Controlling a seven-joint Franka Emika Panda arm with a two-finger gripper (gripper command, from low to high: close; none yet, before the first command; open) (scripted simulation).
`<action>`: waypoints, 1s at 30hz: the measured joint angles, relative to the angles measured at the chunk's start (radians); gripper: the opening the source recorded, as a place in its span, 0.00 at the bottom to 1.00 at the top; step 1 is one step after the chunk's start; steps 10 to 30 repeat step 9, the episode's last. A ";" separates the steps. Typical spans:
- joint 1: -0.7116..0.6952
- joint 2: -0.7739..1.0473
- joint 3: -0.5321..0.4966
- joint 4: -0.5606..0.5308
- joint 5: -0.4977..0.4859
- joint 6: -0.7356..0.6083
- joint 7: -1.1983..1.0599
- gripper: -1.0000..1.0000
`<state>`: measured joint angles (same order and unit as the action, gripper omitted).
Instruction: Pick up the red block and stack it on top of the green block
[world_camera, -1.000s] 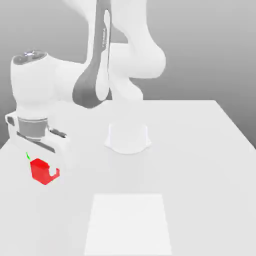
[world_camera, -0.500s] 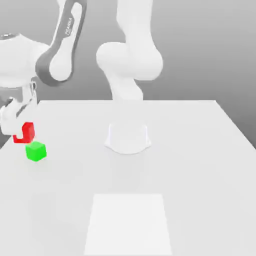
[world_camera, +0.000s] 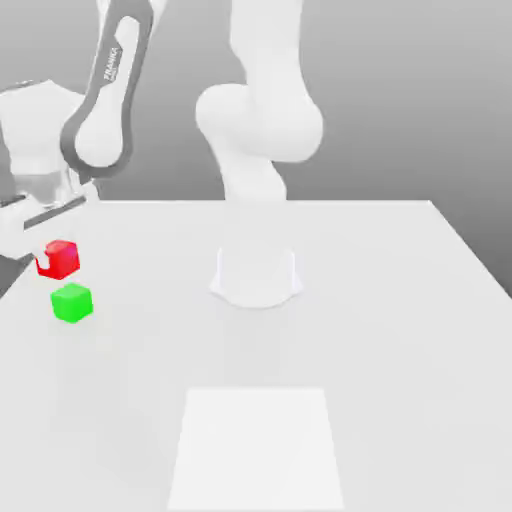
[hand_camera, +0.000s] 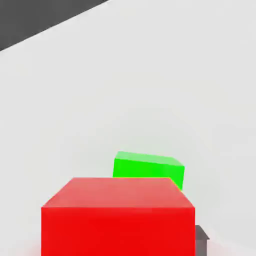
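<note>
My gripper (world_camera: 52, 262) is shut on the red block (world_camera: 62, 257) and holds it in the air at the exterior view's far left. The green block (world_camera: 72, 302) rests on the white table (world_camera: 400, 330), just below the red block in that picture and apart from it. The hand view shows the red block (hand_camera: 117, 217) close up, with the green block (hand_camera: 148, 170) on the table beyond and under it. Beside the red block a dark fingertip (hand_camera: 200, 236) peeks out.
The arm's round white base (world_camera: 255, 275) stands mid-table. A paler square patch (world_camera: 258, 445) lies flat near the front edge. The blocks are close to the table's edge on the exterior view's left.
The gripper has lifted the red block from low in front of the green block, uncovering it. It then shifted slightly toward the exterior view's right. The arm's links swung with it.
</note>
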<state>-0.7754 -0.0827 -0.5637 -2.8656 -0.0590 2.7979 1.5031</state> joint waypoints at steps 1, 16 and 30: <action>0.007 0.019 0.000 0.000 0.025 0.018 -0.018 0.00; 0.007 0.142 0.044 -0.005 0.209 0.124 -0.146 1.00; 0.007 0.142 0.044 -0.005 0.209 0.124 -0.146 1.00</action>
